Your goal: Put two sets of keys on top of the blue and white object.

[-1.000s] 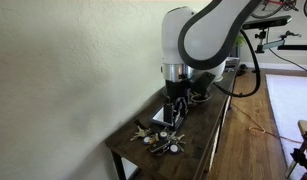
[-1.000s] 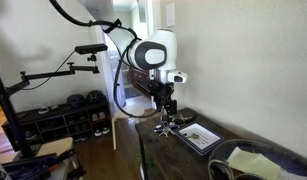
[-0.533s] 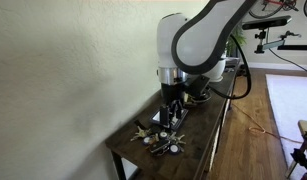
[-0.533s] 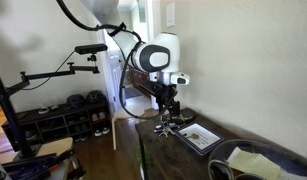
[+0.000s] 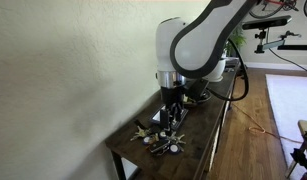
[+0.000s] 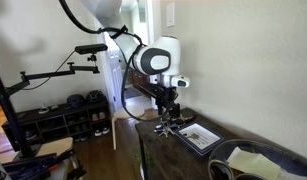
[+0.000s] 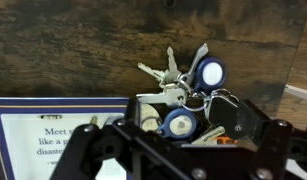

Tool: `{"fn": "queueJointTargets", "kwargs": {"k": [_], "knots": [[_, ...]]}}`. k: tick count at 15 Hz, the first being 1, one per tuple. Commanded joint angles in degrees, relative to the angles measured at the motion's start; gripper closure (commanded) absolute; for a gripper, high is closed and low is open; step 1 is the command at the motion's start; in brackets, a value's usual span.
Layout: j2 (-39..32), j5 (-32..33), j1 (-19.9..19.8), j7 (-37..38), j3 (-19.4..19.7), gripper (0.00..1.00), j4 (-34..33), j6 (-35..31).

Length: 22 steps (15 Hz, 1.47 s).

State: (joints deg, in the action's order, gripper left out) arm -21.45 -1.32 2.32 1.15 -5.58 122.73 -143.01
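On the dark wooden table (image 5: 198,150) lie two sets of keys: one brass-coloured bunch (image 5: 142,132) and one with pale round tags (image 5: 164,146). In the wrist view a bunch (image 7: 181,92) with silver keys, blue-and-white round tags and a black fob lies between my fingers. My gripper (image 7: 173,132) is open and hangs low over this bunch, its jaws on either side of it. It shows in both exterior views (image 5: 170,116) (image 6: 165,113). The blue and white object (image 7: 48,135) lies flat beside the keys, also seen in an exterior view (image 6: 199,135).
A wall runs close along one side of the table. A round dark dish (image 6: 251,160) with a yellowish thing in it stands partway along the table. The table's edge (image 5: 215,140) drops to the wood floor.
The gripper has come down a little and shifted slightly toward the keys. The keys and the blue and white object have not moved.
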Motion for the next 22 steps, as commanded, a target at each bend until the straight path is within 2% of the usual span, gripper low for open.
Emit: {"fn": "queueJointTargets", "kwargs": {"k": [1,14,19,21,22], "knots": [[-2.7,0.4,0.4,-4.6,-0.3,0.0,-3.0,0.9],[-8.2,0.8,-0.3,-21.1,-4.1,0.0,-9.4,7.2],[-10.2,2.6,0.1,-25.0,-4.0,0.0,-11.4,9.0],[-10.5,3.2,0.0,-25.6,-4.0,0.26,-12.1,9.6],[-10.5,3.3,-0.1,-26.1,-4.1,0.32,-12.3,9.6]]}}
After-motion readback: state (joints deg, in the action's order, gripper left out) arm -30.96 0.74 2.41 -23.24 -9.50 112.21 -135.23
